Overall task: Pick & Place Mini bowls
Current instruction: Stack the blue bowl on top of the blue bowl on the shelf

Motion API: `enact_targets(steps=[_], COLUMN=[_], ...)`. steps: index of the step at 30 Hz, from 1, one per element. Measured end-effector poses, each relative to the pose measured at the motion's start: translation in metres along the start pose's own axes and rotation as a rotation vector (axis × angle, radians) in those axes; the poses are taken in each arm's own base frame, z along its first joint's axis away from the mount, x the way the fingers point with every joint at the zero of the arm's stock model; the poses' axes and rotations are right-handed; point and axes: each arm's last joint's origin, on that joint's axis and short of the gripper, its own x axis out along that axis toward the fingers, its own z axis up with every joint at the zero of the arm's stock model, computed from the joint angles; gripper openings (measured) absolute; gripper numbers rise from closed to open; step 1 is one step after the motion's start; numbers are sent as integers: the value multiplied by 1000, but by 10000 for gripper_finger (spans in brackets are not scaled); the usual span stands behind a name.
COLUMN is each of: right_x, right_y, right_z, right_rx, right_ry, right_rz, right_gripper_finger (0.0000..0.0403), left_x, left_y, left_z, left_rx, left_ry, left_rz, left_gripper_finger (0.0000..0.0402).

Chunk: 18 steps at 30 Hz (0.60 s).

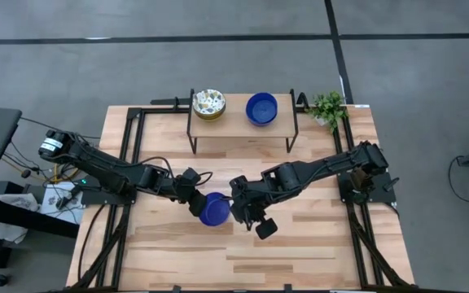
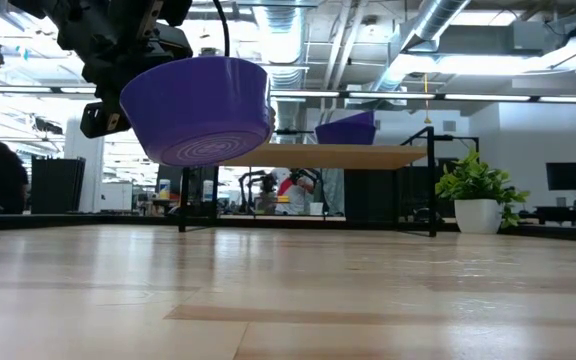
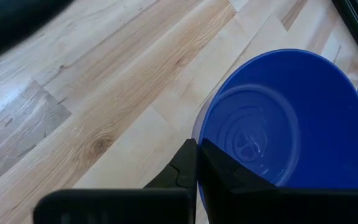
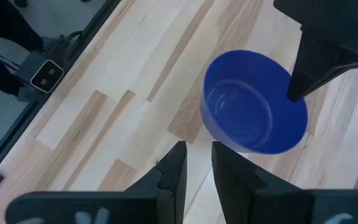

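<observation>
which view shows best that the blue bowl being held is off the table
The low view: the blue bowl hangs clear above the table, pinched by the left gripper. The high and both wrist views look down into it, hiding the gap.

Open-plan lab (exposed ceiling ducts, monitors).

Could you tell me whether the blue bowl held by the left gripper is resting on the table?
No: in the low view the blue bowl hangs clear above the table, gripped at its rim by the left gripper.
</observation>
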Motion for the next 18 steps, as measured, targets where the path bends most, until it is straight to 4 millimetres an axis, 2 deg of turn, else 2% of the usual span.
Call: enact_targets(steps=[5, 18], right_x=[0, 0], right_y=[0, 11], right_z=[-1, -4], right_rx=[-4, -56], right_ry=[6, 64], right_rz=[2, 36], right_gripper_finger=[67, 67], left_x=[1, 20], left_y=[0, -1], left_z=[0, -14], left_rx=[0, 61], left_ry=[1, 64], left_rz=[2, 49], left_gripper_finger=[6, 7])
